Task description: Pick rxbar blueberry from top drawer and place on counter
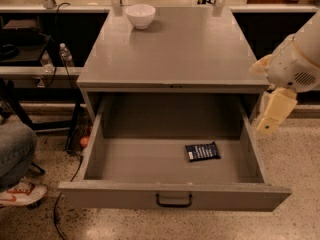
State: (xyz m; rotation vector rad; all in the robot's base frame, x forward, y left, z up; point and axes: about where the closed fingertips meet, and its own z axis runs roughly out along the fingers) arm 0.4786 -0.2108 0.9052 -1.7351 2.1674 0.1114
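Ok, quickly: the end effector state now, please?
End effector: outside the open grey metal drawer, at its right side; open. The flat dark navy snack bar lies in the drawer.

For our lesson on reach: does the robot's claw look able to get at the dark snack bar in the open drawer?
Probably yes. The top drawer is pulled open, nothing covers the rxbar blueberry, and the claw hangs just beside the drawer.
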